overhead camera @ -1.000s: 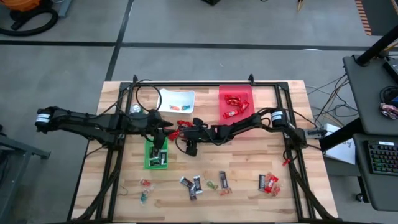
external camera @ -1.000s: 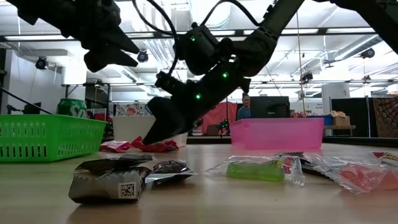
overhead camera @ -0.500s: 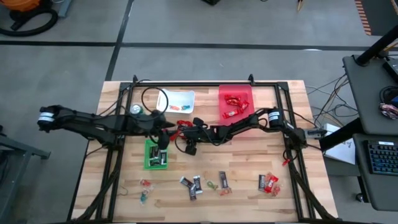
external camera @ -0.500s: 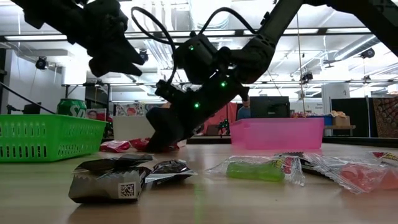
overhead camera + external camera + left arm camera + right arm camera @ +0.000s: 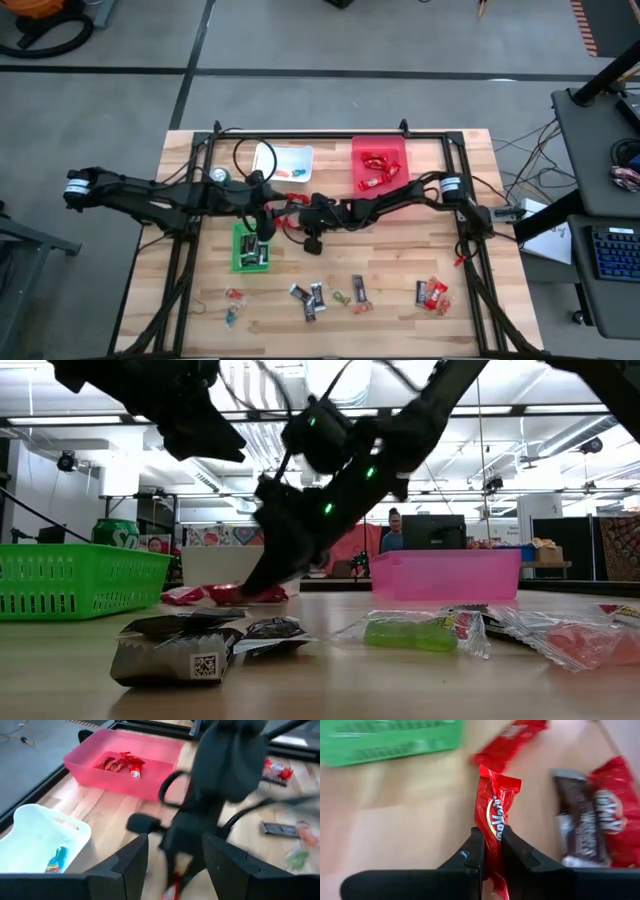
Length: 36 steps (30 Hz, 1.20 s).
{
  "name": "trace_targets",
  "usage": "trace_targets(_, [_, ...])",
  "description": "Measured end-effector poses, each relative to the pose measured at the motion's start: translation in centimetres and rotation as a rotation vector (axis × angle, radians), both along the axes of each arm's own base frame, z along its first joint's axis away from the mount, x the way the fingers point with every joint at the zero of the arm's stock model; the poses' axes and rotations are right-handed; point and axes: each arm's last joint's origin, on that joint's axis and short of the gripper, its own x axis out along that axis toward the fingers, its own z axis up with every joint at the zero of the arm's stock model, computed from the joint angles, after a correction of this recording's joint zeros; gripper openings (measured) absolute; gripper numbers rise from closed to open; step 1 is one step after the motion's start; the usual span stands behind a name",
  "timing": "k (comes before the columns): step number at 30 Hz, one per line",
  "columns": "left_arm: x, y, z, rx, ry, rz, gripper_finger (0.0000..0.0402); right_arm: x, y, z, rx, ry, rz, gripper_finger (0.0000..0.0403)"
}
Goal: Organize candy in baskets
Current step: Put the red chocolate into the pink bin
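Two arms meet at mid-table. My right gripper (image 5: 493, 851) is shut on a red-wrapped candy bar (image 5: 495, 810), low near the white basket (image 5: 285, 160). More red bars (image 5: 512, 740) and a dark bar (image 5: 580, 830) lie flat on the wood beside it. My left gripper (image 5: 175, 865) hangs open and empty above the green basket (image 5: 250, 250), facing the right arm. The red basket (image 5: 379, 165) has red bars lying in it. Loose candy (image 5: 330, 295) lies along the near edge. My right gripper pinches the red bar's near end (image 5: 492, 837) between its two fingers (image 5: 474, 851), which lie along the bar. The fingers slant down from the table's right side (image 5: 255, 582). The bar points away from the fingers; I cannot tell whether it is clear of the table.
A green drink can (image 5: 218, 175) stands left of the white basket. A black frame (image 5: 330, 135) runs around the table. In the low view, dark bars (image 5: 190, 645) and green and orange sweets (image 5: 420, 632) lie close to the camera.
My right gripper has moved a little sideways beside the white basket, turned slightly and closed on a red bar. My left gripper has gone a little toward the table's right edge and rolled about its own axis.
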Motion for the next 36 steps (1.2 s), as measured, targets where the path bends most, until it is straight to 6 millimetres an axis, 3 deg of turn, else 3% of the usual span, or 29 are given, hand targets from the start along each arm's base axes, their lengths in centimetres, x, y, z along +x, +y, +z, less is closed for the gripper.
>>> trace_targets(5, [-0.2, -0.2, -0.9, -0.021, 0.028, -0.064, 0.0171, -2.1, 1.0, 4.1, 0.003, -0.023, 0.053, 0.0035])
trace_targets(11, [-0.3, -0.3, -1.5, -0.048, 0.040, -0.058, 0.0171, -6.6, 1.9, 7.1, 0.033, -0.065, 0.050, 0.0034])
trace_targets(15, [-0.3, -0.3, -1.4, -0.046, 0.028, -0.059, 0.0171, -10.1, 1.7, 7.8, 0.071, -0.101, -0.039, 0.0034])
trace_targets(20, [-0.2, -0.3, -1.6, -0.041, 0.034, -0.052, 0.0171, -13.8, 1.3, 7.7, 0.003, -0.103, -0.276, 0.0034])
trace_targets(29, [0.5, -0.2, -2.2, -0.016, 0.051, -0.028, 0.0171, -19.4, -2.8, 8.6, -0.142, -0.035, -0.852, 0.0034])
trace_targets(36, [1.0, -0.2, -2.4, 0.008, 0.042, -0.039, 0.0171, -21.2, -8.0, 7.3, -0.099, 0.052, -1.082, 0.0064])
